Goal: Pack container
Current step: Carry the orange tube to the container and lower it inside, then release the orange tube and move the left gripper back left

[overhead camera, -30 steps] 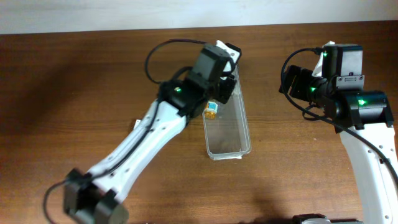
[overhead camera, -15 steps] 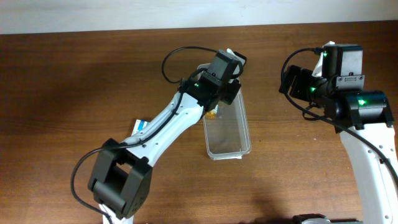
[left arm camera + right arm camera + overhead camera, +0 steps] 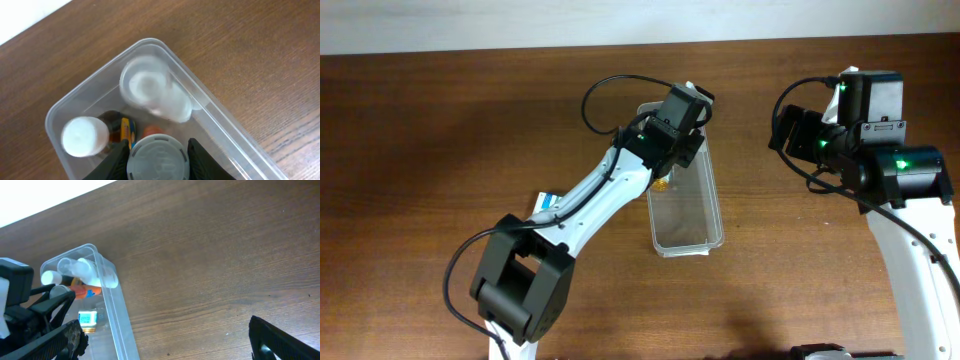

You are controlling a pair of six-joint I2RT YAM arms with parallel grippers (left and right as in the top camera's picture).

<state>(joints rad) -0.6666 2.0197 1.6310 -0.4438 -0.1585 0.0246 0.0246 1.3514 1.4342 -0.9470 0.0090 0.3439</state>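
Observation:
The container, a long clear plastic bin (image 3: 716, 212), lies in the middle of the table. My left gripper (image 3: 682, 128) hangs over its far end, shut on a bottle with a round grey-white cap (image 3: 158, 159), just above the bin's inside (image 3: 220, 109). In that far end lie a clear bottle (image 3: 148, 88), a white-capped bottle (image 3: 85, 135) and an orange-and-yellow item (image 3: 128, 131). A small jar with a teal label (image 3: 87, 319) stands further along the bin (image 3: 113, 311). My right gripper (image 3: 170, 345) is open and empty over bare table to the right of the bin.
A small blue-and-white packet (image 3: 546, 203) lies on the table to the left of the bin, partly under my left arm. The wooden table ends at a pale wall along the far side (image 3: 470, 25).
My left gripper has moved down over the bin's far end, and its arm has swung round. The right arm has not moved.

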